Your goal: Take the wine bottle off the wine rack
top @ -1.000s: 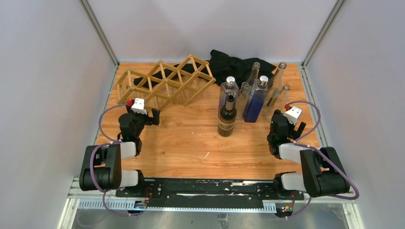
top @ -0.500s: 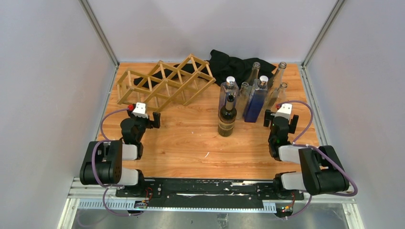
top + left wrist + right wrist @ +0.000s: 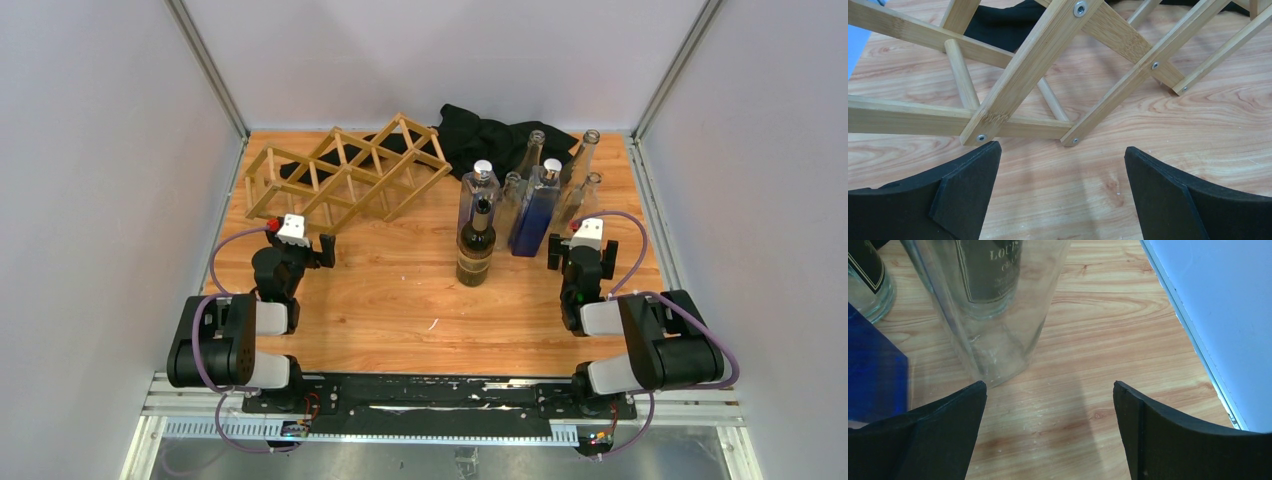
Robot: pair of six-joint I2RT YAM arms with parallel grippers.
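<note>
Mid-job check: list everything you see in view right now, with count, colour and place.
wine rack: one, light wood, back left of the table.
dark bottle: one, dark glass, standing at centre, off the rack.
blue bottle: one, blue with a pale cap, right of the dark bottle.
clear bottles: about five, clear glass, clustered back right.
black cloth: one, black, back centre.
left gripper: one, black, open, facing the rack's near edge.
right gripper: one, black, open, by a clear bottle's base.

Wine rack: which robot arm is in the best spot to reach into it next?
Left. The left arm's fingers are open right before the slats of the wine rack. The right arm's fingers face a clear bottle across the table.
</note>
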